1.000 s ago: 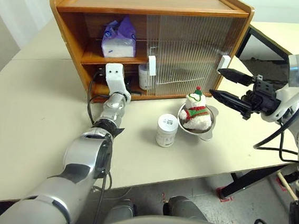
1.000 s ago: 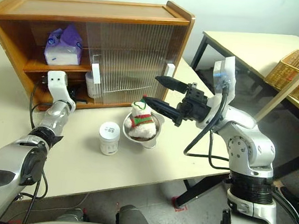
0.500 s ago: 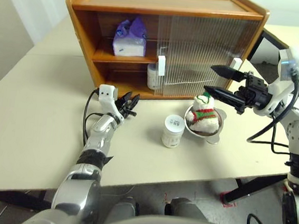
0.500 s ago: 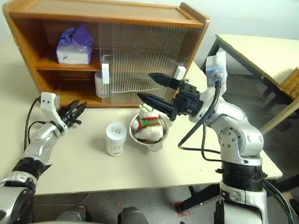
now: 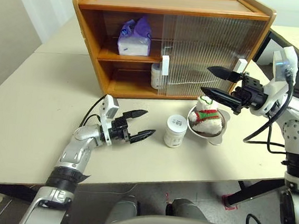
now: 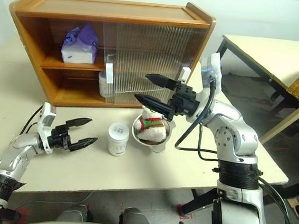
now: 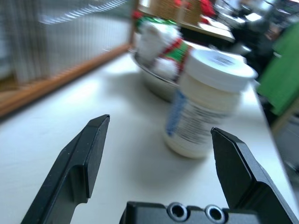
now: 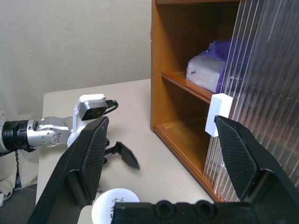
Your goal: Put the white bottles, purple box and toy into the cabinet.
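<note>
Just ahead of the left gripper's (image 5: 142,123) wide-open jaws, the white bottle (image 5: 175,131) is standing on the table, needing a level reach and squeeze, while the right gripper (image 5: 212,80) is hovering open above the toy (image 5: 207,113).

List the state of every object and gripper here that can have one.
Cabinet: sliding doors pushed right, left side open.
Purple box: on the upper shelf.
White bottle: on the lower shelf, behind the door edge.
Second white bottle: upright on the table, lid on.
Toy: sitting in the steel bowl.
Left gripper: open, empty.
Right gripper: open, empty.
</note>
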Controlling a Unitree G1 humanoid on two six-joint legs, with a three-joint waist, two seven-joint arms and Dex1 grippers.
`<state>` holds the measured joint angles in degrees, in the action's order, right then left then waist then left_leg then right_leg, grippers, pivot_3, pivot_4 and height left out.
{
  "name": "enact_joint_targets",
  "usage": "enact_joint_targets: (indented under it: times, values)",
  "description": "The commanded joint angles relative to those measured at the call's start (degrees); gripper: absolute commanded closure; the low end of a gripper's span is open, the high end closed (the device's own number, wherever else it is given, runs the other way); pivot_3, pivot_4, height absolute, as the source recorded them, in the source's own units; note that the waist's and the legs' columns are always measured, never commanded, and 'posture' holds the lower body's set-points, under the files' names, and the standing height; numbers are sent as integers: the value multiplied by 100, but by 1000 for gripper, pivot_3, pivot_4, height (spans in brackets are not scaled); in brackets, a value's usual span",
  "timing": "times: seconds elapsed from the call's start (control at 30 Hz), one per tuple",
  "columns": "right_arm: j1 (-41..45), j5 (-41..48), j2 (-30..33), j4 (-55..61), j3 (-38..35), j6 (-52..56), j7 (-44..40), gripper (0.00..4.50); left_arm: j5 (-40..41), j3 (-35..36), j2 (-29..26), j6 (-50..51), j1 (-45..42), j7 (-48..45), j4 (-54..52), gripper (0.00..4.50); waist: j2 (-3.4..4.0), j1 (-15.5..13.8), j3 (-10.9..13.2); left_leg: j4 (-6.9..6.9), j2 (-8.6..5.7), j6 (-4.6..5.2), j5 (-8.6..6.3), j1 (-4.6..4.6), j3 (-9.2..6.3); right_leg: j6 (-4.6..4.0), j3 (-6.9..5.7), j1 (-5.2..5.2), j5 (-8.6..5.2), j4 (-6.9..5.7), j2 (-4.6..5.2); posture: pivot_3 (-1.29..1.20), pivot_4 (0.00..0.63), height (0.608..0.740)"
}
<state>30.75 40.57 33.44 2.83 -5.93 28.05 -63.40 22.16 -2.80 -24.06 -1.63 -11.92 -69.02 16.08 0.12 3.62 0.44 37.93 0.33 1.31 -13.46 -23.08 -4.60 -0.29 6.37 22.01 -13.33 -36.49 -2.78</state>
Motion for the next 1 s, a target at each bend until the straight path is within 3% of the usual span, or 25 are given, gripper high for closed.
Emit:
enact_joint_targets:
  times: [0.03,0.57,1.0]
  values:
    - [63,-22,23,42,-20,-11,-17,0,-83,-232,-65,-127,-27,-415,45,15,1,1,-1,-3,1,1,0,-1,1,-1,0,4,0,0,0,-116,0,740]
    - [-132,80,147,344,-149,101,120,0,-573,-588,495,-813,-563,-391,968,15,5,98,-2,-6,6,12,7,-6,8,13,18,11,5,0,4,-169,0,740]
    - [-308,167,228,578,-265,204,278,0,-785,-612,868,-1118,-919,-377,1708,15,5,252,-3,-1,4,24,13,-6,27,99,48,9,-12,2,3,-197,0,740]
